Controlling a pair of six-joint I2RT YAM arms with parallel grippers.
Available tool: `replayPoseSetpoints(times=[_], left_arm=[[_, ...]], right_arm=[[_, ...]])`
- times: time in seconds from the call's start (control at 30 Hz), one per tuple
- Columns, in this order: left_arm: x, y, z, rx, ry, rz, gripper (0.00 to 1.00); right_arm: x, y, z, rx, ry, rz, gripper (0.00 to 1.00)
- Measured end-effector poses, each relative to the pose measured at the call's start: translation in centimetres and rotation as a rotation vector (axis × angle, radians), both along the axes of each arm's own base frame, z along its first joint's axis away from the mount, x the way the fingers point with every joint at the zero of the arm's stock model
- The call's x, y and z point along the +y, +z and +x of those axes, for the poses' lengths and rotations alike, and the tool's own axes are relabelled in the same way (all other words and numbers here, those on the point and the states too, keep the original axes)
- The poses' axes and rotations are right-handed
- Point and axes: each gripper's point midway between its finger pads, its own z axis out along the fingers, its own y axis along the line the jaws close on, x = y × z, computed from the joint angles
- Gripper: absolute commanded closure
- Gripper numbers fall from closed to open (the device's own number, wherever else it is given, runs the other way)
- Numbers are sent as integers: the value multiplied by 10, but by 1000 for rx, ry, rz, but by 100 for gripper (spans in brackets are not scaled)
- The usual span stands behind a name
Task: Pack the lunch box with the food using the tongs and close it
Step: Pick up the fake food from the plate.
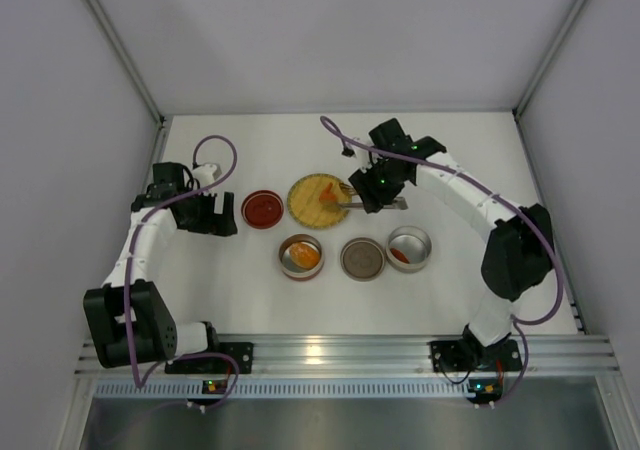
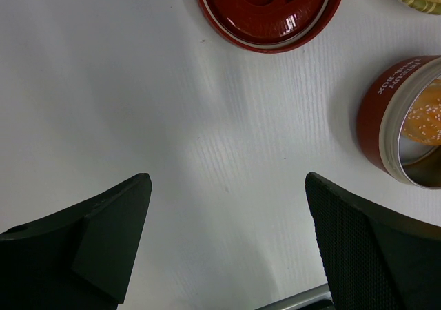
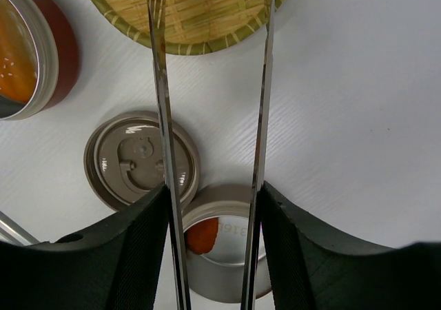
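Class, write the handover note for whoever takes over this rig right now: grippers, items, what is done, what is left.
Left gripper: open, empty, near the red lid.
Right gripper: fingers shut on the tongs, which reach over the woven plate.
Done: food sits in the red tin and the grey tin.
Left: at least one orange piece on the plate; both lids off, grey lid between the tins.

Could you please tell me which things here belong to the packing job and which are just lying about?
Job: tongs, food, red tin, grey tin, red lid, grey lid, woven plate.
Lying about: nothing spare shows; the left tool merely hangs open, unused.
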Motion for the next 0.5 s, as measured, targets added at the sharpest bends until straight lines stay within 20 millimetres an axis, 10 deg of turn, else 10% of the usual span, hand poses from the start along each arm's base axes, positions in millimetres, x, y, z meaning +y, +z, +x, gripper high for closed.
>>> replayPoseSetpoints(times=[0.5], left_arm=[[3, -2, 0, 7, 7, 13, 2]], right_arm=[[22, -23, 3, 8, 25, -47, 55]])
